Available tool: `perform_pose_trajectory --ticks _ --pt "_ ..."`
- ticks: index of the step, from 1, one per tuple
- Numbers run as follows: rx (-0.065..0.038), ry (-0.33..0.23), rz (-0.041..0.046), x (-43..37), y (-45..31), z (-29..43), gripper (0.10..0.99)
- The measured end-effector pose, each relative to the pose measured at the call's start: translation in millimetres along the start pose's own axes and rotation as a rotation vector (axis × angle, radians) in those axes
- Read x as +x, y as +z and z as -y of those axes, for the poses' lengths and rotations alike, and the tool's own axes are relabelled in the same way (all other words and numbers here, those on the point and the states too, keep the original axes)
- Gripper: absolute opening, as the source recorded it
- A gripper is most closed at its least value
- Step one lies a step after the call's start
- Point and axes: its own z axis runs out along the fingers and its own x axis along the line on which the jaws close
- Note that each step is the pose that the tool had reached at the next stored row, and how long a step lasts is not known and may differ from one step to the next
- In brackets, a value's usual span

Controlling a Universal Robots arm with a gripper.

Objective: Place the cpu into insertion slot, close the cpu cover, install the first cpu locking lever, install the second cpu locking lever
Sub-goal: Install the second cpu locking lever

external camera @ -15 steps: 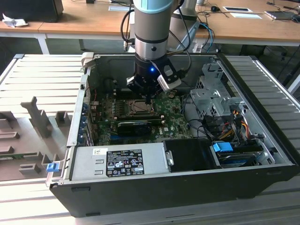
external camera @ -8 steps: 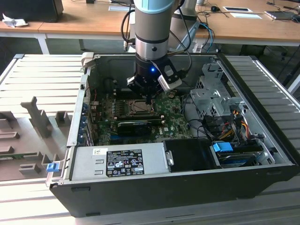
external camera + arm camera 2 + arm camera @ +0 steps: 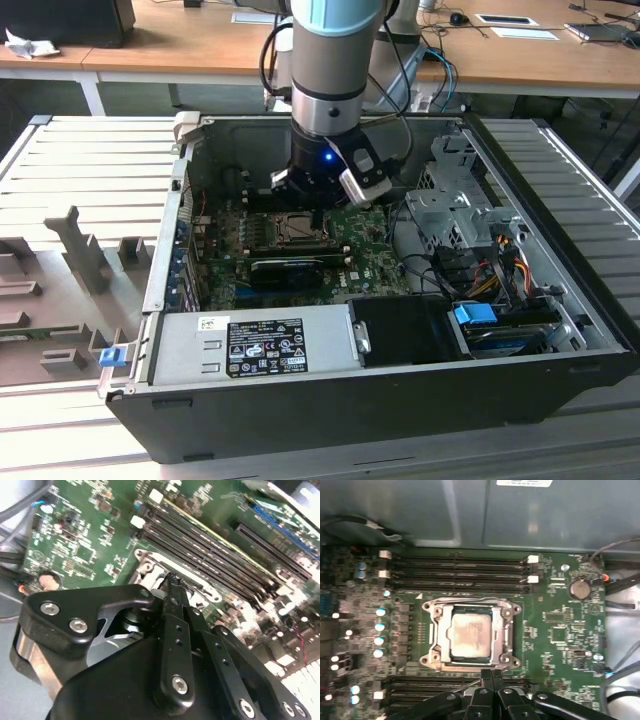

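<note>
The silver-grey square cpu point(image 3: 471, 638) lies flat in the black square insertion slot point(image 3: 506, 636) on the green circuit board point(image 3: 560, 630). The thin silver metal cpu cover point(image 3: 442, 630) lies closed over it, its cut-out framing the chip's metal top; this placement clamps the chip edges so the levers can lock it down. A thin wire locking lever point(image 3: 470, 600) runs along the socket edge nearest the long black memory slots point(image 3: 460, 572).

The black pincer point(image 3: 491, 675) sits just beside the opposite socket edge, its fingertips point(image 3: 172, 587) clenched together and grasping nothing visible. This posture appears suited to pressing a lever.

In the exterior view, the arm point(image 3: 325, 90) reaches into the open black computer case point(image 3: 400, 400), which rests on a grey slatted table point(image 3: 90, 170). A white-and-black label point(image 3: 265, 345) marks the power supply; its print cannot be read.
</note>
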Motion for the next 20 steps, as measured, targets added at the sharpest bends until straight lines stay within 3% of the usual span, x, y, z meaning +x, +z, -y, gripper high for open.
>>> perform_pose_trajectory --ticks 2,6,8,9,15,20 --pt "-0.003 0.000 -0.0062 0.2 1.2 2.5 0.106" --pt "-0.009 -0.001 -0.0066 0.7 1.5 8.0 0.106" --pt "-0.028 -0.002 -0.0060 4.2 1.4 11.3 0.106" --pt "-0.033 -0.002 -0.0059 5.8 1.5 12.1 0.106" --pt "-0.035 -0.010 -0.0067 27.7 5.2 14.0 0.106" --pt "-0.041 -0.034 -0.0092 34.4 15.4 15.2 0.106"
